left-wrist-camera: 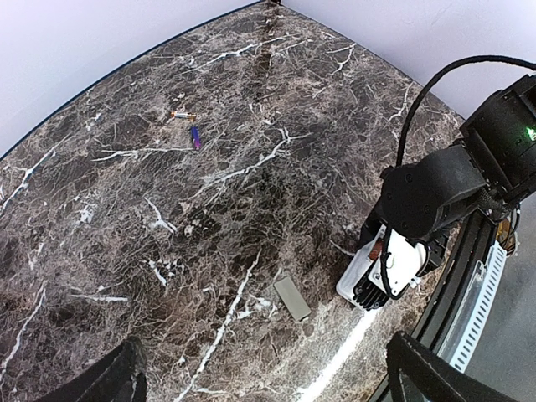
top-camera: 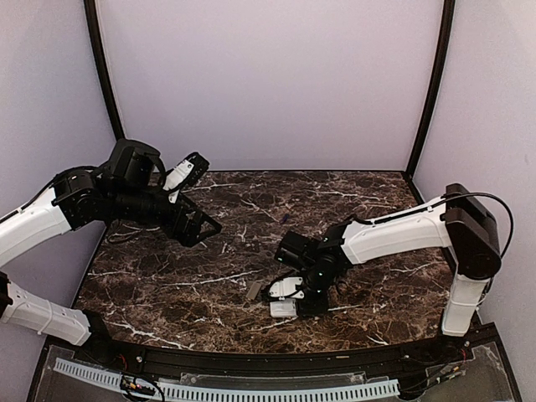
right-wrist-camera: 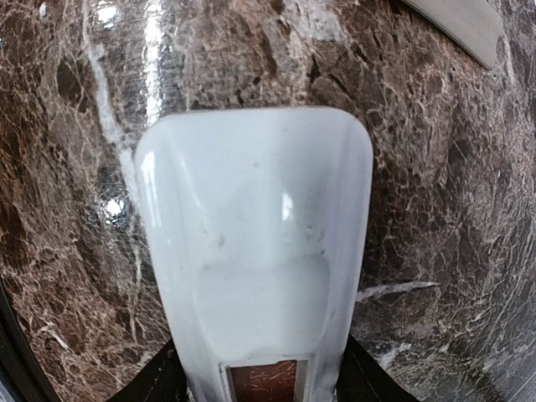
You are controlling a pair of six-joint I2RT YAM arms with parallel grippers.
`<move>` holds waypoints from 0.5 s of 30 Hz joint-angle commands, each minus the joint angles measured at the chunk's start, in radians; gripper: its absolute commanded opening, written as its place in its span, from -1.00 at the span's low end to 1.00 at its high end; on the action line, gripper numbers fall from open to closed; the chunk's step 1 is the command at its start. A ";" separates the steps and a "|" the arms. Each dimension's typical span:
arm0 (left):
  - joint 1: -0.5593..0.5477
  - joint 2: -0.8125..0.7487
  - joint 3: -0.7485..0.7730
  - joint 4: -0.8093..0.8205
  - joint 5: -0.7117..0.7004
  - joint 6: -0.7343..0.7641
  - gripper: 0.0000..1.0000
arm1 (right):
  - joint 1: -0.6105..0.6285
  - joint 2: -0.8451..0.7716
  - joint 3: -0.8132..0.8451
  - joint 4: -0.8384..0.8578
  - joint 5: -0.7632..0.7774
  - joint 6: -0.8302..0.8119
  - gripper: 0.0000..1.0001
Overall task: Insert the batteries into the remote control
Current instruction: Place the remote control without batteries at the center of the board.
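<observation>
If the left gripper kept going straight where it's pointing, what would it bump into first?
Most likely the bare marble table, somewhere near the small grey cover. Nothing seems to stand between it and the left gripper, though depth is hard to judge.

Light in the overhead view is soft and even, falling from above. The pale walls (top-camera: 268,84) are bright with a faint lilac cast, and the dark counter (top-camera: 368,201) shows only weak, diffuse shadows beneath the arms. The left wrist view is sharp but bowed (the counter's far edge curves like an arc), with a white streak of glare on the polished stone near the bottom. The right wrist view sits very close: the remote control (right-wrist-camera: 251,243) fills it, soft and milky, with small highlights. Glare spots dot the counter at upper left, and the grey cover piece (right-wrist-camera: 461,25) is slightly blurred.
</observation>
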 commanded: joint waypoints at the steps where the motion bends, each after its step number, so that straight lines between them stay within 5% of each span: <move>1: 0.006 -0.009 -0.005 -0.017 0.001 0.006 0.98 | -0.003 0.045 -0.015 0.007 0.038 0.002 0.15; 15: 0.007 -0.009 -0.013 -0.018 0.004 0.018 0.98 | -0.004 -0.169 -0.005 0.090 0.017 -0.078 0.50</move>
